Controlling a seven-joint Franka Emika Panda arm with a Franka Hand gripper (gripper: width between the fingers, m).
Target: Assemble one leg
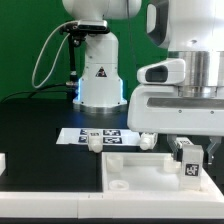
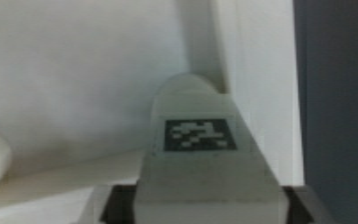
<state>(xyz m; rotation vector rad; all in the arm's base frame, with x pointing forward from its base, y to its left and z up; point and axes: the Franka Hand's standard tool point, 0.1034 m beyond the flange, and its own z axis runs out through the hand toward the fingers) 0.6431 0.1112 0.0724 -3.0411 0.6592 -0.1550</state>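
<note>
Exterior view: the gripper (image 1: 188, 160) points straight down, clamped on the leg (image 1: 189, 164)

Open black table (image 1: 40, 125) beside panel (image 1: 130, 172)

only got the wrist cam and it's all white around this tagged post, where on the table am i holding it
Observer: The gripper holds the leg upright at the exterior view's right end of the large white panel.
Operator: any spare legs out there
Observer: Yes, a second leg and a third leg lie just past the panel's far edge, one at the middle of the marker board, one at its right end.
Operator: whats behind all that
Observer: The arm's base stands at the back of the black table, beyond the marker board.
</note>
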